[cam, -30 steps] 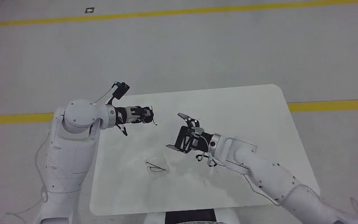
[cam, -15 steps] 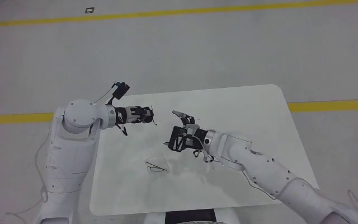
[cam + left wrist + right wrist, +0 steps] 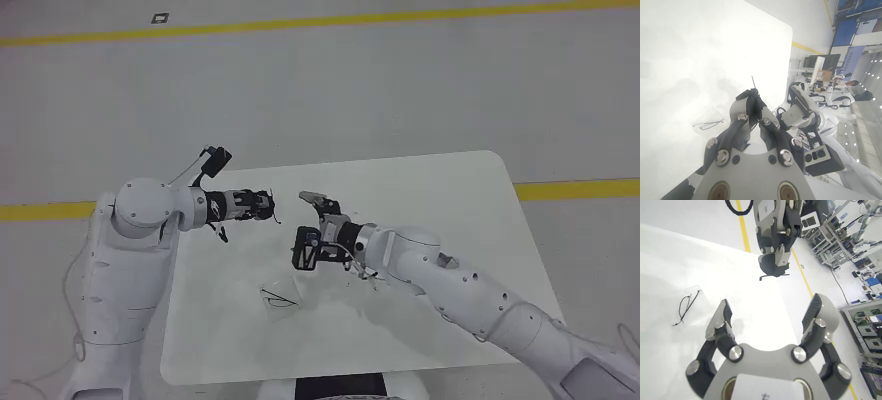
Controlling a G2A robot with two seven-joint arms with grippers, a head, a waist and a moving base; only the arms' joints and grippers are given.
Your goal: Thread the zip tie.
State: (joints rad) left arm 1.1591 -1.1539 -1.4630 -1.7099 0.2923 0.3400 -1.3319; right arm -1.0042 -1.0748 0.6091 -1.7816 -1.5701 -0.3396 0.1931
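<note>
My left gripper (image 3: pixel 268 205) hangs above the table's left part, shut on a thin black zip tie (image 3: pixel 754 84) whose ends stick out past the fingertips (image 3: pixel 772 273). That zip tie (image 3: pixel 766 276) juts from the pads in the right wrist view. My right gripper (image 3: pixel 308 228) stands open a short way to the right of the left one, facing it, with nothing between its fingers (image 3: pixel 810 311). Other black zip ties (image 3: pixel 280 296) lie on a clear sheet near the table's front left, also seen as zip ties (image 3: pixel 686 307) and zip ties (image 3: pixel 709 124).
The white table (image 3: pixel 450 200) has a rounded far right corner and bare room across its right half. A yellow floor line (image 3: pixel 580 188) runs past the table's sides.
My right gripper has moved left toward the left gripper, staying open. The left arm has kept still with its zip tie.
</note>
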